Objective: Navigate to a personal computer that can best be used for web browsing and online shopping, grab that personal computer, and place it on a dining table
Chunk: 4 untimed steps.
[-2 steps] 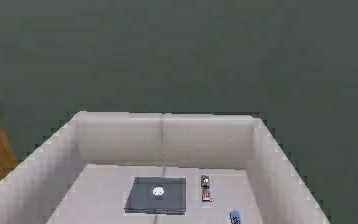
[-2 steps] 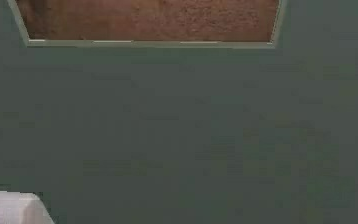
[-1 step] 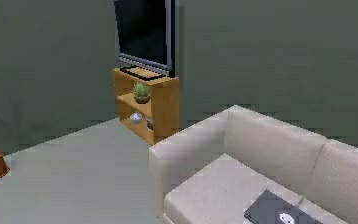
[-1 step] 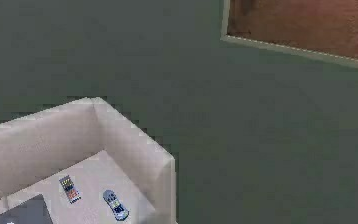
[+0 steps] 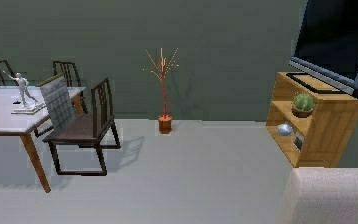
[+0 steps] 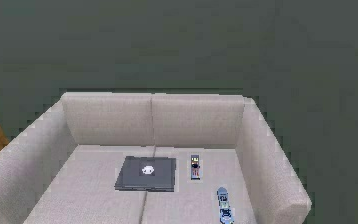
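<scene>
A dark grey closed laptop (image 6: 146, 172) lies flat on the seat of a beige sofa (image 6: 107, 118), near the seam between the two cushions. In the forward view, a dining table (image 5: 7, 115) with a pale top and wooden legs stands at the left, with a small white statue (image 5: 24, 92) on it.
Two remote controls (image 6: 195, 167) (image 6: 224, 205) lie on the sofa seat right of the laptop. Dark wooden chairs (image 5: 82, 125) ring the table. A thin potted plant (image 5: 164, 90) stands by the far wall. A wooden stand (image 5: 312, 120) carries a television (image 5: 337, 45). A beige sofa corner (image 5: 327, 195) is at bottom right.
</scene>
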### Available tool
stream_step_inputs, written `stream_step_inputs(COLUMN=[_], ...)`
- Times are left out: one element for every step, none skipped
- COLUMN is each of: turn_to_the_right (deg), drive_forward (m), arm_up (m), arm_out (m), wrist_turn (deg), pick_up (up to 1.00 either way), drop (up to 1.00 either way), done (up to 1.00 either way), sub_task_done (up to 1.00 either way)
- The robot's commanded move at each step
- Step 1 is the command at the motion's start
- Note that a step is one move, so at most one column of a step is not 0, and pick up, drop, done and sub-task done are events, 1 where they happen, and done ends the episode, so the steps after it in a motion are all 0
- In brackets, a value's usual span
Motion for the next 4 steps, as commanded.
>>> stream_step_inputs(turn_to_the_right=[0.0,0.0,0.0,0.0], drive_forward=[0.00,0.00,0.00,0.00], arm_up=[0.50,0.02,0.00,0.00], arm_out=[0.00,0.00,0.48,0.00], wrist_turn=[0.0,0.0,0.0,45.0], pick_up=[0.00,0.00,0.00,0.00], drop=[0.00,0.00,0.00,0.00], done=[0.00,0.00,0.00,0.00], sub_task_done=[0.00,0.00,0.00,0.00])
